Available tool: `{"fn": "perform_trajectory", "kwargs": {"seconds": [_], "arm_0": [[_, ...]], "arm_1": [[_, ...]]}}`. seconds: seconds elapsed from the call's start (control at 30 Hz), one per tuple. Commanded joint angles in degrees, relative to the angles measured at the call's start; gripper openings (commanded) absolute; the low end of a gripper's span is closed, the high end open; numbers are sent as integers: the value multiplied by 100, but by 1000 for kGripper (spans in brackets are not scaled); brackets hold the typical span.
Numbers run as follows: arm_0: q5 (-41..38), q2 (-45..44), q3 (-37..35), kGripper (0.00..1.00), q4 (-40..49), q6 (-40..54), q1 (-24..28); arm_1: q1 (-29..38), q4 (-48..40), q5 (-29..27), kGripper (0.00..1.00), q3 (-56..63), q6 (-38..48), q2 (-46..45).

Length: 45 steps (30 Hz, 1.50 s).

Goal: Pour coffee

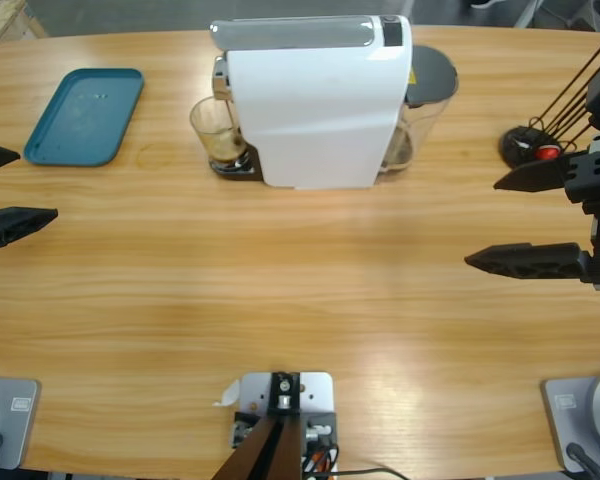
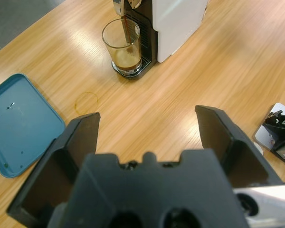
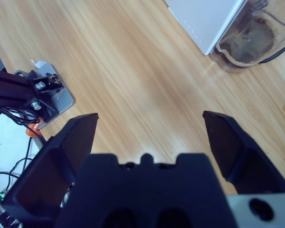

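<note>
Two grippers sat wide apart over the wooden table point(image 1: 310, 290) in the high view, each with its black jaws spread and gripping nothing: the left gripper point(image 1: 0, 188) at the left edge, the right gripper point(image 1: 515, 220) at the right edge. Between them at the far side stood a boxy white machine point(image 1: 315, 105) with a grey top bar and smooth, glossy sides. A clear glass point(image 1: 217, 132) sat under its spout on a small dark drip tray, with coffee point(image 1: 223, 150) in its bottom. A smoky, clear tank point(image 1: 420, 110) with a dark lid hugged the machine's other side. A teal tray point(image 1: 85, 115), rounded at the corners, lay flat well to the left of the glass. No writing could be read.

From the left wrist view, the left gripper point(image 2: 147, 126) had its wedge-shaped jaws open over bare, glossy wood grain. Beyond stood the glass point(image 2: 122, 47), round and thin-walled, catching a thin dark stream from the spout; the coffee point(image 2: 126, 58) showed a pale brown foam. A faint ring stain point(image 2: 86, 101) marked the wood near the tray point(image 2: 19, 126), which carried a few specks.

From the right wrist view, the right gripper point(image 3: 149, 126) was likewise open over bare wood. The machine's point(image 3: 206, 19) white corner and the tank point(image 3: 249, 40), brown-stained inside, lay ahead.
</note>
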Motion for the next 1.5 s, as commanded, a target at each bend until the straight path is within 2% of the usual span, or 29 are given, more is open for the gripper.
{"fn": "perform_trajectory", "kwargs": {"seconds": [0.03,0.23,0.83,1.3,1.5], "arm_0": [[81,134,210,962,-59,63,-56],[81,123,210,996,-59,63,-58],[32,127,192,996,-59,54,-58],[-79,47,154,996,-56,45,-273],[-165,388,106,996,-233,-176,-273]], "arm_1": [[56,-55,-100,1000,198,40,34],[56,-53,-98,1000,198,48,25],[63,-55,-98,1000,207,57,44],[63,-81,-93,1000,224,66,99],[65,-90,-82,1000,230,66,148]]}}
